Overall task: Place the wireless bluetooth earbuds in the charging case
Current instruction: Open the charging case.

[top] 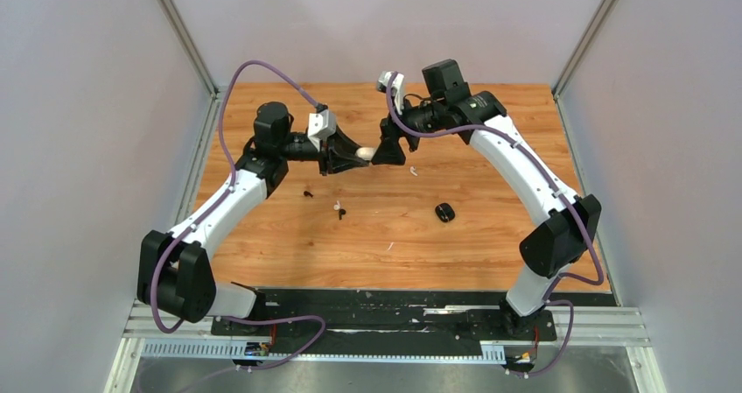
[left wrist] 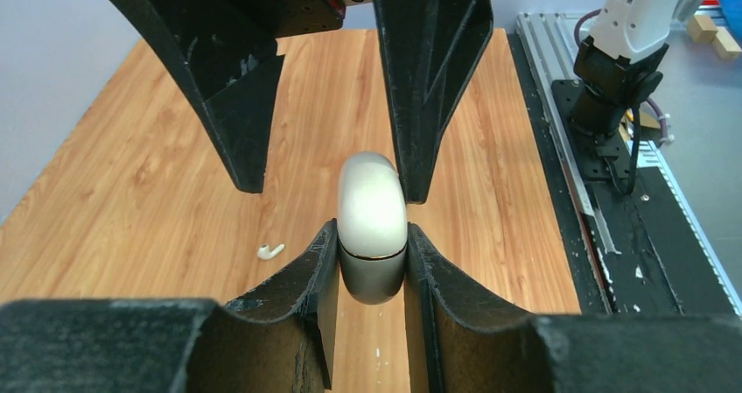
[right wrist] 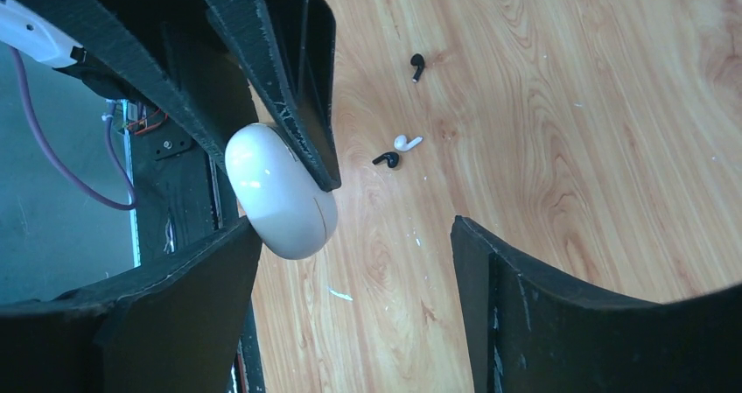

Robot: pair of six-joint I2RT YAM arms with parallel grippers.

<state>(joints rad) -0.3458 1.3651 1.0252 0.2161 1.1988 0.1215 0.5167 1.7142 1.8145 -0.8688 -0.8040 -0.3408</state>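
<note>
The white charging case point(left wrist: 372, 227) hangs above the table, lid seam closed, with my left gripper point(left wrist: 372, 237) shut on its lower half. My right gripper point(right wrist: 354, 235) faces it from the other side, open. One of its fingers point(left wrist: 424, 104) lies against the case's side and the other stands well apart. On the wood lie tiny earbuds: a white one point(left wrist: 270, 251) to the right of the case, a black one point(right wrist: 417, 65) alone, and a white point(right wrist: 407, 143) and black point(right wrist: 386, 158) pair close together. In the top view both grippers meet at the case point(top: 365, 154).
A small black case point(top: 444, 212) lies on the wooden table point(top: 490, 253) right of centre. A black mounting strip point(top: 394, 310) runs along the near edge. Grey walls close in left, right and back.
</note>
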